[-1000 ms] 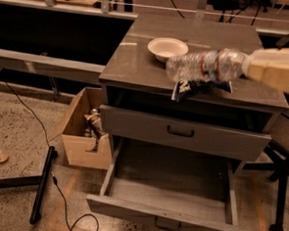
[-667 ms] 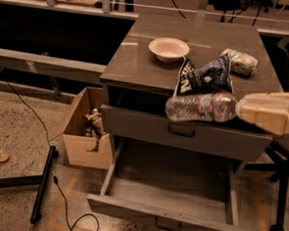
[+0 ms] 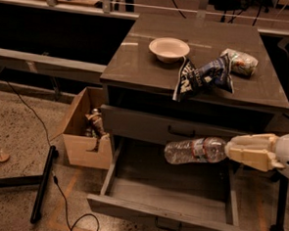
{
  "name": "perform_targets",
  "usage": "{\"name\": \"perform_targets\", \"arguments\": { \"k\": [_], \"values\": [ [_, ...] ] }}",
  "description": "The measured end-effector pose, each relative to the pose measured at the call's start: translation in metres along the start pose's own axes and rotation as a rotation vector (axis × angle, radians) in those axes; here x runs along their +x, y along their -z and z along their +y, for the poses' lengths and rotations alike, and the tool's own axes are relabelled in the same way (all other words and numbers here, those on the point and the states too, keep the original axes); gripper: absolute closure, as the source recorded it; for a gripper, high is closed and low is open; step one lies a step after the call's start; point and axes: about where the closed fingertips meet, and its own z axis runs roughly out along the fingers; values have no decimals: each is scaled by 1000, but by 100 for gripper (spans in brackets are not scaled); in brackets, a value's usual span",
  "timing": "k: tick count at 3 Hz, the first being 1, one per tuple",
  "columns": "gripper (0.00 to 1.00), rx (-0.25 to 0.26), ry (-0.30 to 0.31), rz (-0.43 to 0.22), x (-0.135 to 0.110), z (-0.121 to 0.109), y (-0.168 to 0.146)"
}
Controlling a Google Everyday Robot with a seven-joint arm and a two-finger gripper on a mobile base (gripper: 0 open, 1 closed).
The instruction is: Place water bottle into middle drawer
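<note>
1. Since the earlier frame, the pincer (image 3: 230, 150) and the bottle (image 3: 194, 150) have come down from in front of the top drawer (image 3: 139, 123). They now hang at the lower right of the frame, over the open middle drawer (image 3: 129, 210).
2. The pincer reaches in from the right edge. Its cream fingers (image 3: 246, 142) are closed on the bottle's cap end and hold it.
3. The bottle lies nearly level in the air with its base pointing left, and its cap is hidden among the fingers. It is above the rear part of the middle drawer's tray, just below the top drawer's front, and it rests on nothing.
4. The middle drawer is pulled out toward the bottom of the frame. Its shallow front panel has a small dark handle (image 3: 167, 225) near the bottom edge.
5. The top drawer is partly open. Its black grip (image 3: 181, 132) sits just above the bottle's base end.
6. On the tabletop (image 3: 132, 67), in the upper middle, a pale bowl (image 3: 169, 49) stands toward the back. A dark blue bag (image 3: 203, 78) lies to the right of the bowl, near the front edge. A foil packet (image 3: 242, 62) lies just beside the bag's upper right end.
7. A cardboard box (image 3: 83, 148) stands open on the floor at centre left, against the cabinet. What it holds is too dim to tell.
8. A black bar (image 3: 43, 182) and a cable (image 3: 65, 208) lie on the floor at lower left.
</note>
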Motion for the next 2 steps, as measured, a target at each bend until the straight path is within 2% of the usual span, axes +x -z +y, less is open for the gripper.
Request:
{"name": "perform_targets", "arguments": {
  "k": [1,2],
  "values": [
    [100,-52,-24,54,45,4,-28],
    [100,-56,-27,57,47,5,-29]
  ]
}}
